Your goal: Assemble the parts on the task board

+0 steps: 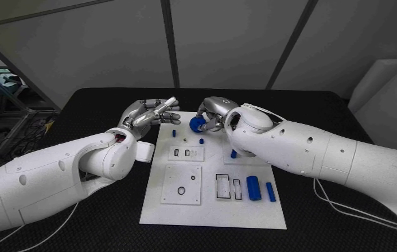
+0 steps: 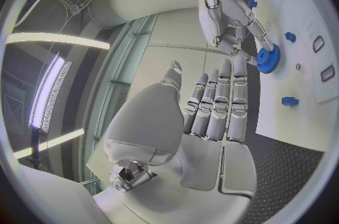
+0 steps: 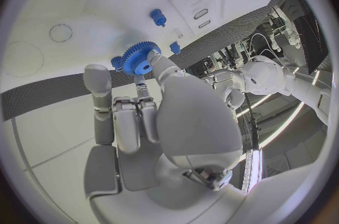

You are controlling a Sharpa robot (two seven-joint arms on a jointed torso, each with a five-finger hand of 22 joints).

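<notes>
A blue gear [image 1: 197, 124] is held at the fingertips of the right hand [image 1: 217, 114], above the far end of the task board [image 1: 213, 206]. In the right wrist view the gear [image 3: 140, 59] is seen face on, its toothed rim and centre hole exposed, with the fingers [image 3: 126, 117] closed on it from the palm side and the thumb set against its edge. In the left wrist view the same gear [image 2: 268, 58] is gripped below the right hand's [image 2: 229, 21] curled fingers, just above the white board [image 2: 304, 100].

The left hand [image 1: 150, 116] is held at the far left corner of the board, just left of the gear and apart from it. Nothing is held in it; its fingers [image 2: 215, 108] are stretched out straight and side by side, pointing toward the gear without touching it.

On the far part of the board, small blue pegs [image 1: 174, 132] stand near the gear, and another blue piece [image 1: 234, 154] is partly hidden beside the right arm. Toward the near right of the board two blue bars [image 1: 254, 190] lie side by side next to empty rectangular slots [image 1: 223, 186]. A ring-shaped recess [image 1: 181, 190] is seen on the near left panel.
</notes>
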